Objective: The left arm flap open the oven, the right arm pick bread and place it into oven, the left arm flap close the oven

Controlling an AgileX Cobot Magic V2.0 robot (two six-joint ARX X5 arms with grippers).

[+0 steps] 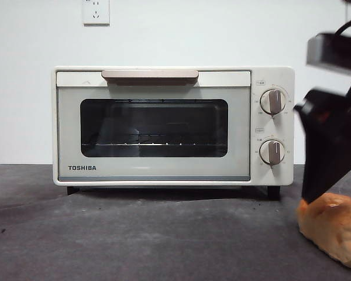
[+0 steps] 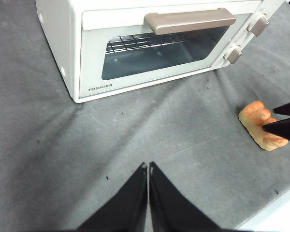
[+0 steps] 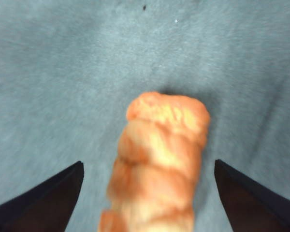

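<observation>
Bread (image 3: 159, 159) lies on tabletop (image 1: 134, 234), near right of shut oven (image 1: 164, 126), between right gripper's (image 3: 147, 193) wide-apart jaws; likely light, soft, crushable, so grip gently across mid-loaf; left gripper (image 2: 148, 166) waits, jaws together.

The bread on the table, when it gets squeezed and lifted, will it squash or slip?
The bread looks lumpy and twisted, so it probably gives a little under pressure. Its rough crust likely grips well rather than slipping. The right end effector straddles it with open jaws across its narrow width, so it should lift without rolling.
</observation>
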